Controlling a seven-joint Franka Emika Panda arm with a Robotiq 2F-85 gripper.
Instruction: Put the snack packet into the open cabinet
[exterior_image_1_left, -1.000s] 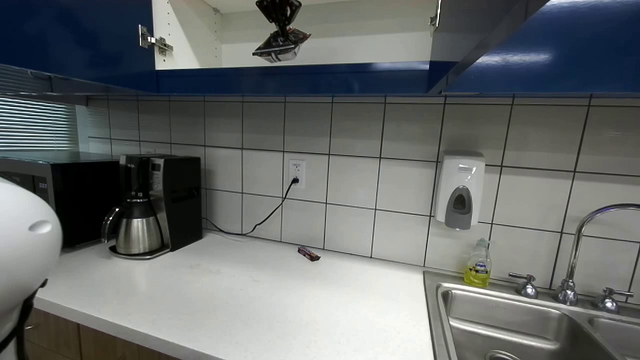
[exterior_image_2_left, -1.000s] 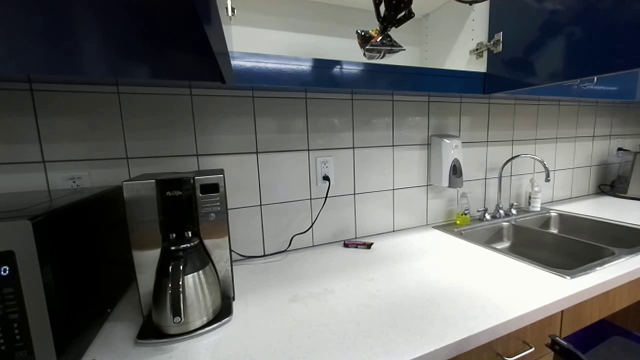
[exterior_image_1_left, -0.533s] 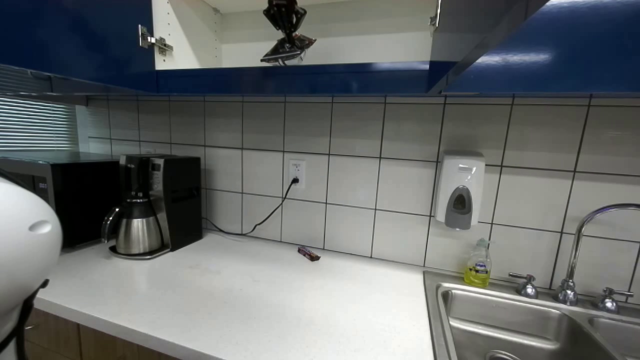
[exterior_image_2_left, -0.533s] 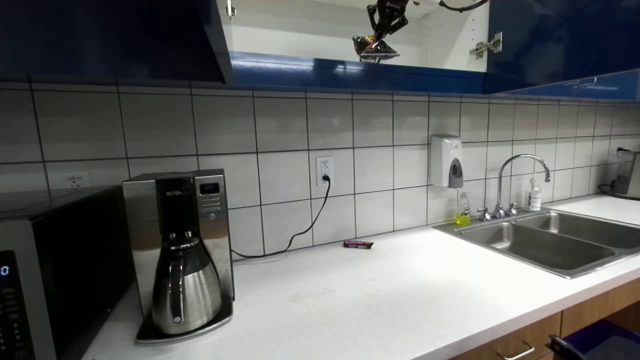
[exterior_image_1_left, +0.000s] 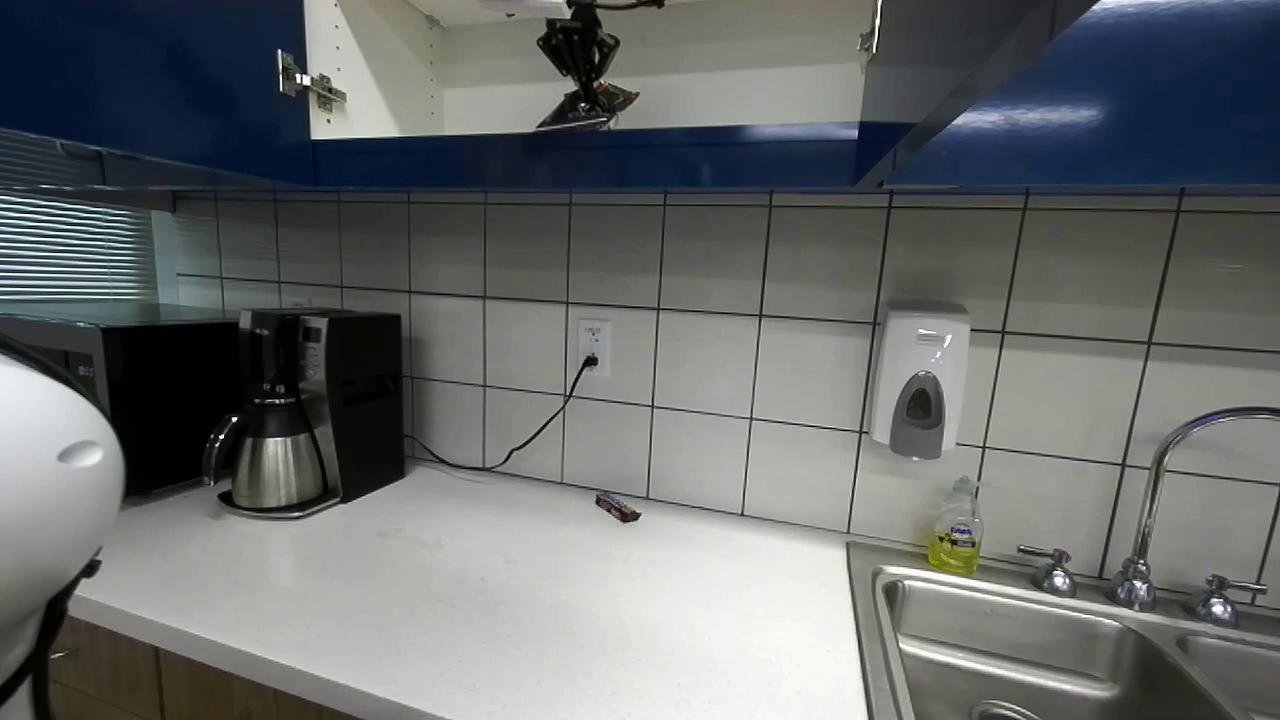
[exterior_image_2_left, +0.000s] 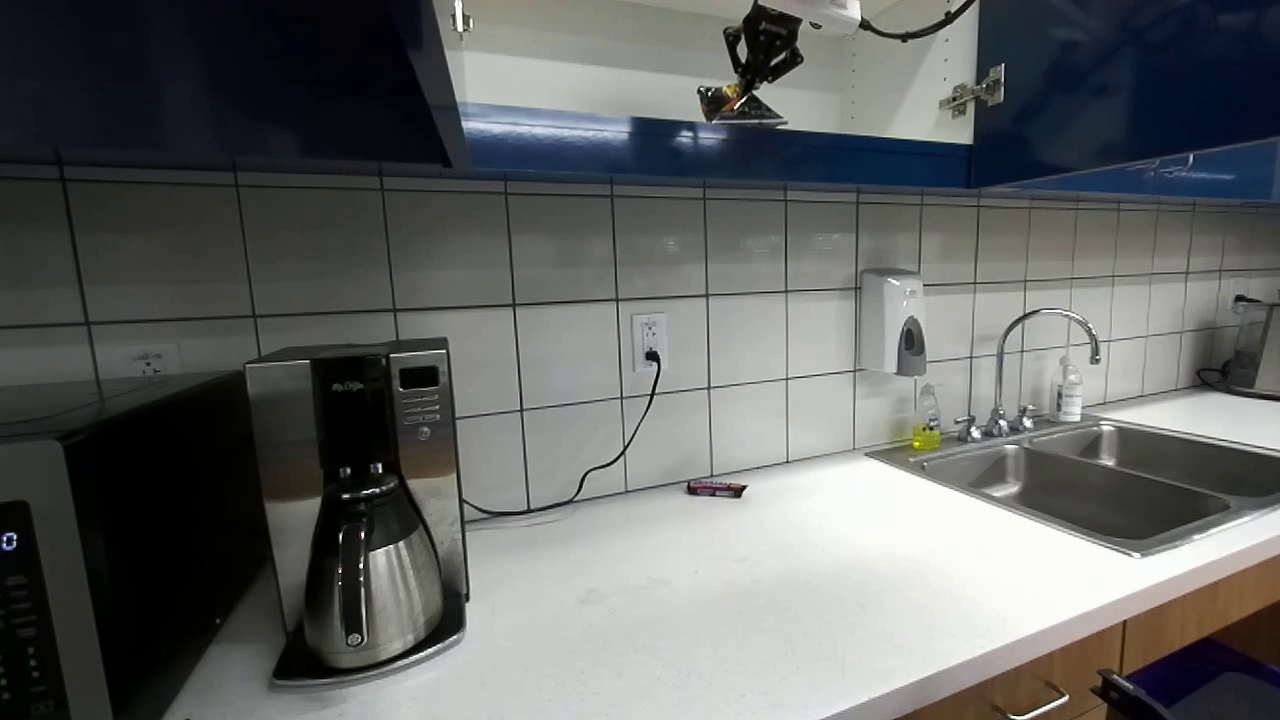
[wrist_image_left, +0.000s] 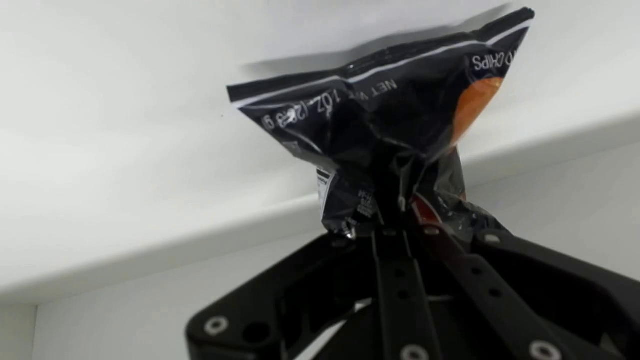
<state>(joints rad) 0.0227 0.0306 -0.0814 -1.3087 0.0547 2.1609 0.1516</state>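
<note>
Snack packet (wrist_image_left: 400, 110), one: black crinkled foil, white print including the word CHIPS, orange patch. Location: within the open cabinet, low over its white floor; contact with that floor cannot be told.

Gripper (wrist_image_left: 400, 220), one, black: clenched, pinching the packet by its bunched middle; pointing downward in both exterior views.

Cabinet (exterior_image_1_left: 740, 80), one, wall-mounted: white inside, blue lower edge, doors swung out; high above the back edge of the counter (exterior_image_1_left: 500, 600).

Wrapped bar (exterior_image_1_left: 617, 507), one, dark: lying near the counter's back edge, between coffee maker and sink.

Coffee maker (exterior_image_1_left: 365, 400), one, black and silver, steel jug (exterior_image_1_left: 280, 465) upright on its base: toward the counter's left back corner. Cord (exterior_image_2_left: 622, 450) running to the wall outlet (exterior_image_2_left: 648, 330).

Microwave (exterior_image_1_left: 180, 410), one, black: left back corner, just beside the coffee maker, partly cut off by the frame.

Sink (exterior_image_1_left: 865, 620), one, steel, two bowls: set into the counter's right part. Curved faucet (exterior_image_1_left: 1154, 490) and bottle of yellow dish soap (exterior_image_1_left: 955, 540) upright along its back edge.

Soap dispenser (exterior_image_1_left: 920, 370), one, white and grey: on the wall above the dish soap.
</note>
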